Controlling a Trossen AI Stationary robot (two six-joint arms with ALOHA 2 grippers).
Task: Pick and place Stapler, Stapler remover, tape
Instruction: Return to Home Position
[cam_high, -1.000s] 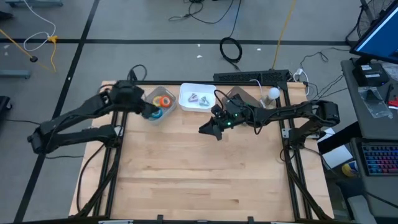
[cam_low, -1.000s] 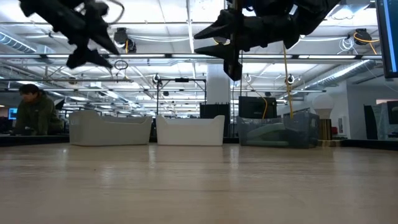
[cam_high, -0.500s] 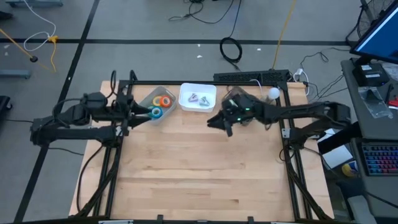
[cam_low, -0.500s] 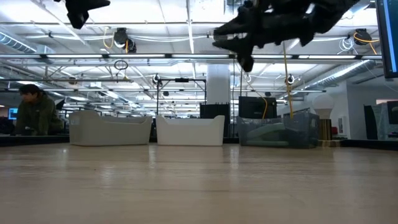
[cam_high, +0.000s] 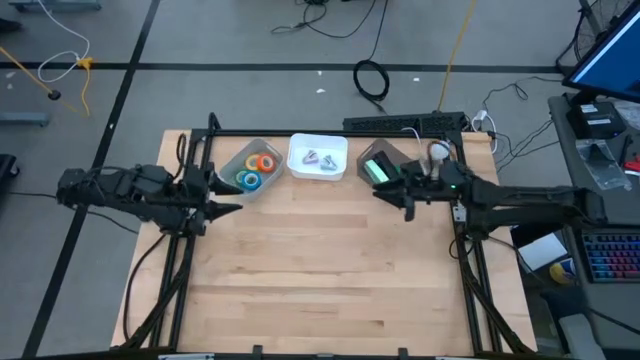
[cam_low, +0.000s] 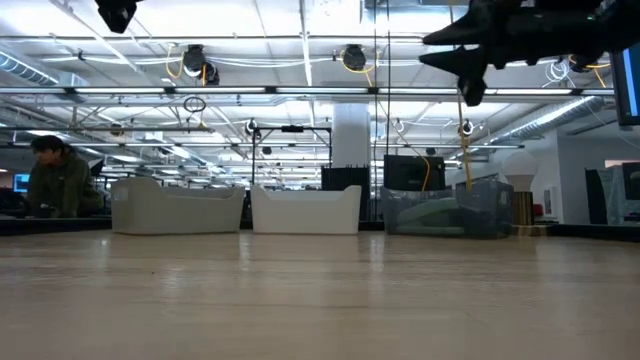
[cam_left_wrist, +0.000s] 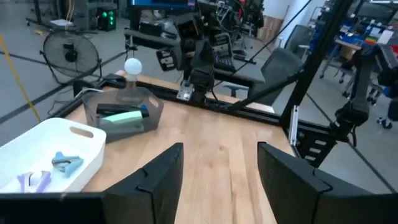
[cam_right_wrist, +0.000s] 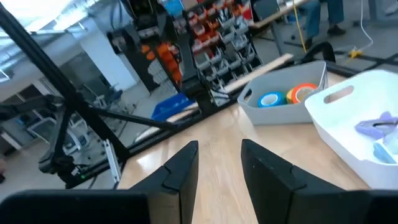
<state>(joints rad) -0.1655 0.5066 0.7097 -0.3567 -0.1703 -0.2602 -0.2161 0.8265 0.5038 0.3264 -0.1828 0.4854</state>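
The tape rolls (orange, blue and green show) lie in a grey bin at the table's far edge. Beside it, a white bin holds staple removers. A clear bin holds the green stapler. My left gripper is open above the table's left side, near the tape bin. My right gripper is open just in front of the stapler bin. Open fingers show in the left wrist view and right wrist view. Neither holds anything.
The three bins stand in a row along the far edge. A black frame runs round the table. A white bulb-shaped thing stands by the far right corner. A person sits beyond the table. Bare wood fills the middle and near side.
My left gripper has drawn back from over the tape bin toward the table's near side and risen. My right gripper has drawn back from the far middle of the table toward the right edge, ending in front of the stapler bin. Nothing in the bins has moved.
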